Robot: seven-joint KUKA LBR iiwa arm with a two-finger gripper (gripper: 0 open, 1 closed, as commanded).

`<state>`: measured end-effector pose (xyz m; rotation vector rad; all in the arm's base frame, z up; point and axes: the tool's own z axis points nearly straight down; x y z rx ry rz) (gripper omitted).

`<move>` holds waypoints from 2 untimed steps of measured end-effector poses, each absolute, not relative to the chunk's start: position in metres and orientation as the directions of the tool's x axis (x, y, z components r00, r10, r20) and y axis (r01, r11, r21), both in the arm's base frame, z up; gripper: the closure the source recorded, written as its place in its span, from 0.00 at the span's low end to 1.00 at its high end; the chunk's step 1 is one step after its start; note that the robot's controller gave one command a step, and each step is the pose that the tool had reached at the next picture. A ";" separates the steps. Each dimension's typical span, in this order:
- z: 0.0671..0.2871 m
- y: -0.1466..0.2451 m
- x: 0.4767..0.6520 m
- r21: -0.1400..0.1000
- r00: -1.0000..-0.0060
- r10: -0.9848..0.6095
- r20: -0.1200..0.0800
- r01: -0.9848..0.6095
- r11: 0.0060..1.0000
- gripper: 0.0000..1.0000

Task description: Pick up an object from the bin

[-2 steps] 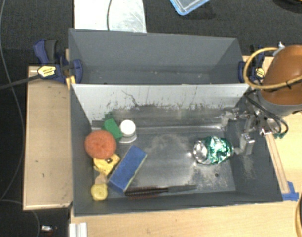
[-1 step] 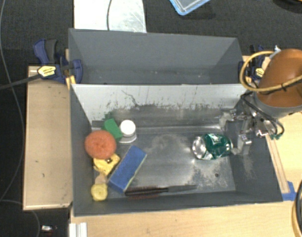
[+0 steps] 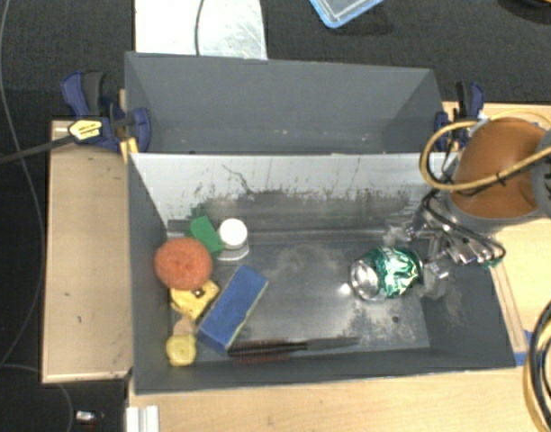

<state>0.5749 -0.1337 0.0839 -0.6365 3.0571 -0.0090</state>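
- Pincer [image 3: 430, 257] just beside green-silver crumpled can [image 3: 386, 274], at right of bin [image 3: 284, 106]; opening impossible to tell.
- Probably light, crushable, slippery; best pinched across crumpled middle.

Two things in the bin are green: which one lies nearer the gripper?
The crumpled green-and-silver object at the right, beside the gripper; the plain green piece lies far left, next to the white cap.
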 end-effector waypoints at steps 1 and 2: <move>0.070 -0.132 0.580 -0.003 -0.976 -0.216 -0.015 -0.216 0.976 0.00; 0.071 -0.128 0.583 -0.003 -0.991 -0.134 -0.021 -0.134 0.991 1.00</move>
